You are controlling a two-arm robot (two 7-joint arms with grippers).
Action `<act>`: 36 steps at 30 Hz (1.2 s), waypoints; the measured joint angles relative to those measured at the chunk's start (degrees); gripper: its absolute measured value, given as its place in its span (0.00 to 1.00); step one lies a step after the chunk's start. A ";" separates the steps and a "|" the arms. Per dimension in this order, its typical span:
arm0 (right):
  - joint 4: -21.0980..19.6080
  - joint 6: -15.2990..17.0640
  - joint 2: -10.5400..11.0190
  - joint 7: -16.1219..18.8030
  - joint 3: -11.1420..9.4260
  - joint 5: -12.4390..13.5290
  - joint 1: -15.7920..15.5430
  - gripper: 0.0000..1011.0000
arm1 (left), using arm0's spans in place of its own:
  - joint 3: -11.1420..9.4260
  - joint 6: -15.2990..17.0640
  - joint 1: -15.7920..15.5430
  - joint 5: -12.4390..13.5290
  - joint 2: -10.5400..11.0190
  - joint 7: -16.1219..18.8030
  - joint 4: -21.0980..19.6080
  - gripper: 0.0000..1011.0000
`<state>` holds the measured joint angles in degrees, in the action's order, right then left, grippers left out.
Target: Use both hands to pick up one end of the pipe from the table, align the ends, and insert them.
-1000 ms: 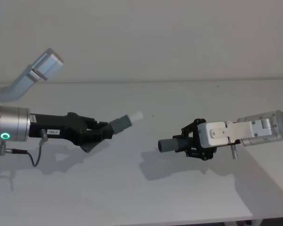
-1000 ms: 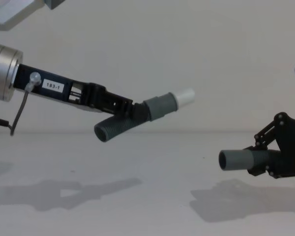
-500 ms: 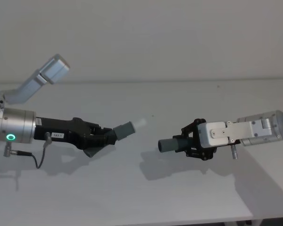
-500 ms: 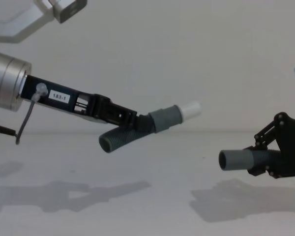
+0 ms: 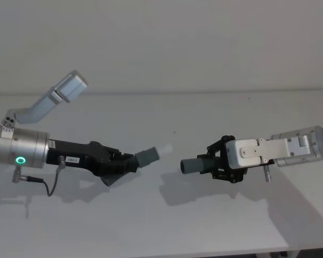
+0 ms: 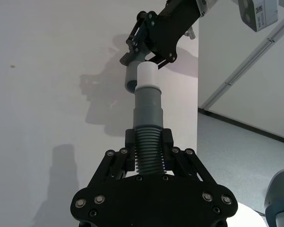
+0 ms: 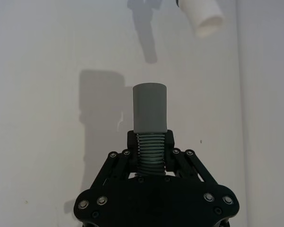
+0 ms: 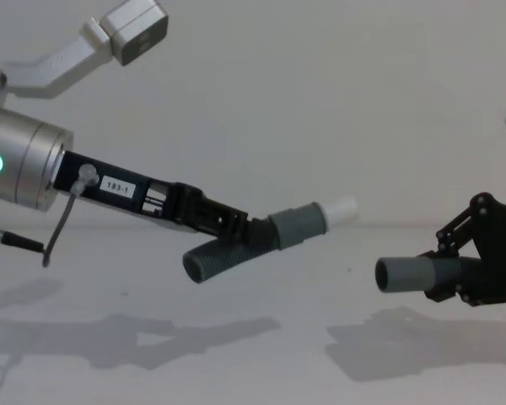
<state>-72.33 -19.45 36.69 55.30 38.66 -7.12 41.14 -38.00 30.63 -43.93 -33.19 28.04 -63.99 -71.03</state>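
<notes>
My left gripper is shut on one dark grey pipe piece and holds it above the white table. That piece's white tip points toward the right arm. My right gripper is shut on the other pipe piece, whose open grey mouth faces left. A short gap separates the two ends, with the white tip sitting slightly higher than the mouth.
The left arm's silver body with its green ring light fills the left side. The right arm's silver wrist sits at the right. A plain wall rises behind the table's far edge.
My left gripper has moved right and down with its pipe piece, bringing the white tip closer to the grey mouth. The right gripper has stayed still.
</notes>
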 joint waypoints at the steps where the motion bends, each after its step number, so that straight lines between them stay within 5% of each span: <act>1: 0.00 0.00 0.00 0.00 0.00 0.00 0.00 0.27 | -0.21 -0.05 -0.11 -0.01 -0.11 -0.13 0.30 0.29; 36: 0.00 0.00 0.00 0.00 0.00 0.00 0.00 0.27 | -3.31 -0.23 -0.29 -0.67 -0.85 0.32 2.72 0.29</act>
<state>-72.33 -19.45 36.69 55.30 38.66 -7.12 41.14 -41.30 30.40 -44.23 -33.86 27.19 -63.67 -68.31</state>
